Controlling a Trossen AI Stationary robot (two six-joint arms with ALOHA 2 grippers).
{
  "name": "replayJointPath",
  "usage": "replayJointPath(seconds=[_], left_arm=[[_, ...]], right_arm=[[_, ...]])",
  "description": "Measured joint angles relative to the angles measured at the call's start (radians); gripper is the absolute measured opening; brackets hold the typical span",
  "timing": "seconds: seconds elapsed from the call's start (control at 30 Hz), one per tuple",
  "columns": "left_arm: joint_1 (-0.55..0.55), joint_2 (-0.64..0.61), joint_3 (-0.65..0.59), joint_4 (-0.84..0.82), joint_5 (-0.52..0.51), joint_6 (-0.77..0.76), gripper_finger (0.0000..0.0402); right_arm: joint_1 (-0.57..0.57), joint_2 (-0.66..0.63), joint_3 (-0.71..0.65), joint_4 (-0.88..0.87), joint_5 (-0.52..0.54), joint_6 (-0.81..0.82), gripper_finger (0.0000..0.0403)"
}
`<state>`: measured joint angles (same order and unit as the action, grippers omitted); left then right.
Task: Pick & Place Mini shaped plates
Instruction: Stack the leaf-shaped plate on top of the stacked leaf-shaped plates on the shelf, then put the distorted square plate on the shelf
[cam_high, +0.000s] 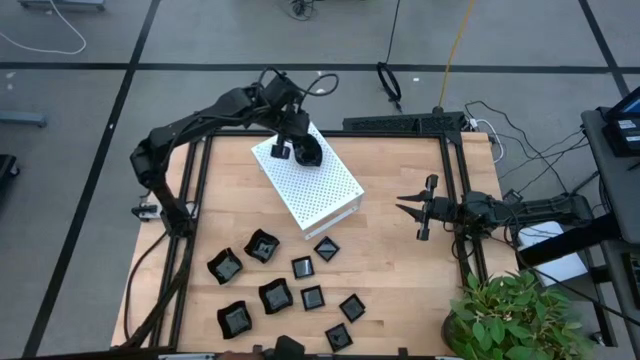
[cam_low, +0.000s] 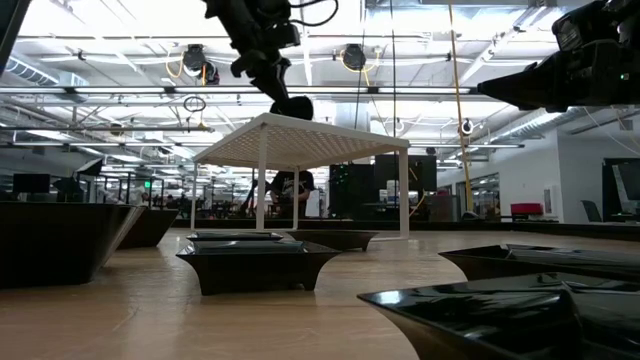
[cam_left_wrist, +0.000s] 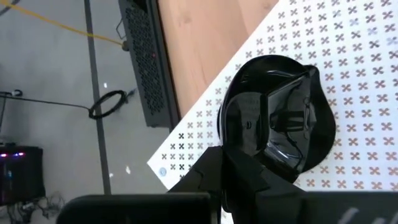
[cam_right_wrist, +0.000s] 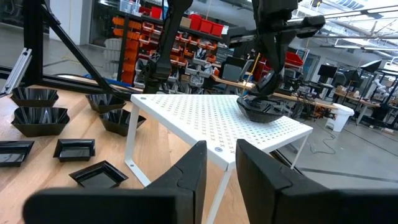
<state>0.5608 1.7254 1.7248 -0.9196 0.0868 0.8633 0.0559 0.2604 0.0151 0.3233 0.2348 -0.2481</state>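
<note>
My left gripper (cam_high: 292, 145) is over the far part of the white perforated box (cam_high: 318, 185), shut on one glossy black mini shaped plate (cam_high: 308, 150). The right wrist view shows that plate (cam_right_wrist: 261, 107) with its base on the box top. Several more mini shaped plates (cam_high: 275, 295) lie on the wooden table between the box and the near edge. My right gripper (cam_high: 408, 207) waits open at the table's right side, level, pointing at the box and touching nothing. My left gripper holds the plate by its rim (cam_left_wrist: 227, 134), on the side nearest the wrist. One finger (cam_left_wrist: 208, 168) stands outside the wall; the other is lost against the black inside of the plate. The fingers come from above, slanting down. The plate's base sits on the box top.
The white box (cam_right_wrist: 205, 121) stands on thin legs at the middle of the table's far half. A black frame rail (cam_high: 455, 190) runs along the table's right edge. A potted plant (cam_high: 510, 315) fills the near right corner. Bare wood lies between the box and my right gripper.
</note>
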Motion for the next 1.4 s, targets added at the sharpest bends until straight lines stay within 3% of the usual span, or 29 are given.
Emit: replayJointPath(seconds=[0.13, 0.37, 0.73, 0.97, 1.07, 1.23, 1.4], left_arm=[[0.000, 0.043, 0.000, -0.003, -0.020, -0.010, 0.0005], [-0.013, 0.057, -0.001, -0.004, -0.157, -0.057, 0.0039], [-0.033, 0.057, -0.001, -0.004, -0.170, -0.075, 0.0046], [-0.053, 0.052, -0.001, -0.004, -0.235, -0.159, 0.0047], [-0.064, 0.017, -0.001, -0.004, -0.157, -0.226, 0.0047], [-0.058, -0.077, -0.006, -0.042, 0.122, -0.369, 0.0047], [-0.056, -0.223, -0.092, -0.042, 0.204, -0.519, 0.0027]], right_arm=[[0.000, 0.000, 0.000, 0.000, 0.000, 0.000, 0.0073], [0.000, 0.000, 0.000, 0.000, 0.000, 0.000, 0.0073], [0.000, 0.000, 0.000, 0.000, 0.000, 0.000, 0.0073], [0.000, 0.000, 0.000, 0.000, 0.000, 0.000, 0.0073], [0.000, 0.000, 0.000, 0.000, 0.000, 0.000, 0.0073], [0.000, 0.000, 0.000, 0.000, 0.000, 0.000, 0.0073], [0.000, 0.000, 0.000, 0.000, 0.000, 0.000, 0.0073]])
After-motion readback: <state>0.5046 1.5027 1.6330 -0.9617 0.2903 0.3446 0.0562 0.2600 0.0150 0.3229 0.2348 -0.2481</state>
